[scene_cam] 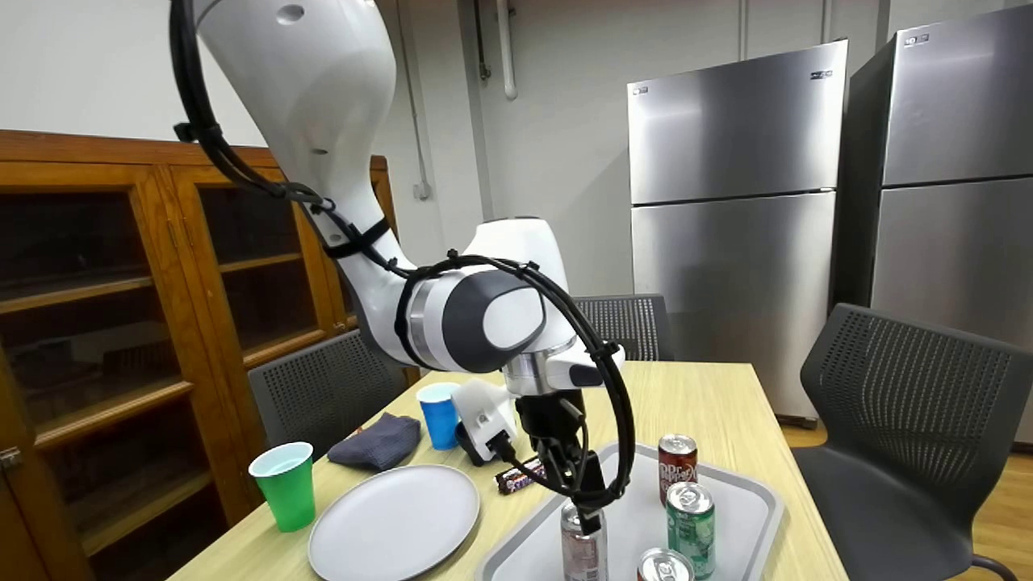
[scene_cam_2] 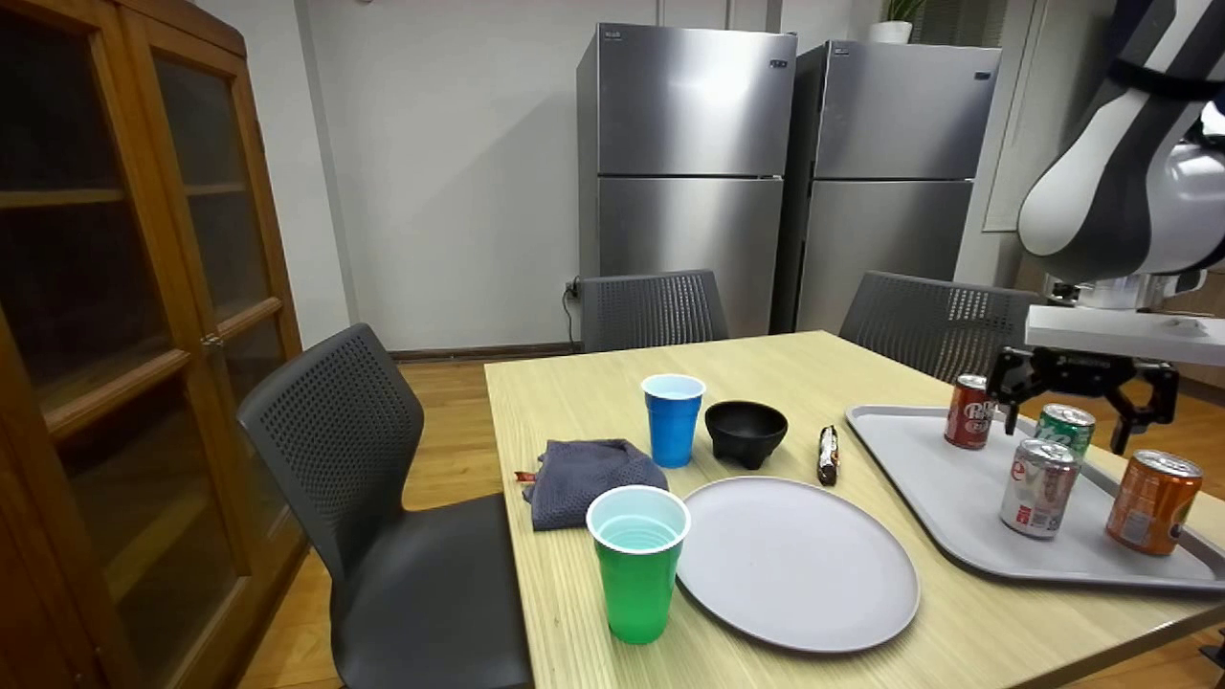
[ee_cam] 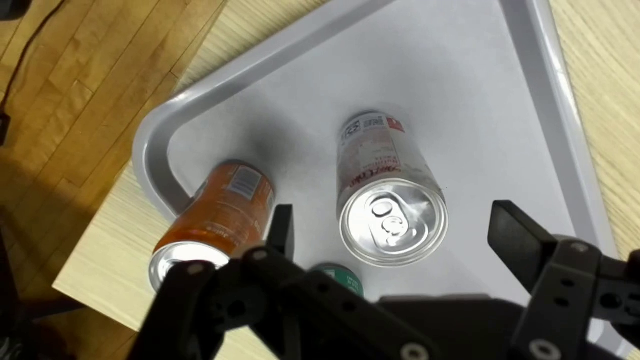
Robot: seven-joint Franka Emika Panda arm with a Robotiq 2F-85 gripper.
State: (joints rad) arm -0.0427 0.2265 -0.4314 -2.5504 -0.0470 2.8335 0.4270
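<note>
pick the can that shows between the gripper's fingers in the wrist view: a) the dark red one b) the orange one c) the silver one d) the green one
c, since the wrist view shows the silver can between the open jaws of the gripper, with the orange can off to one side.

Smooth white arm (scene_cam: 347, 161), dark grey joint panels (scene_cam: 464, 327) — black cables (scene_cam: 601, 351) strapped along it. Black gripper (ee_cam: 393, 222), silvery screws (ee_cam: 545, 348).
</note>
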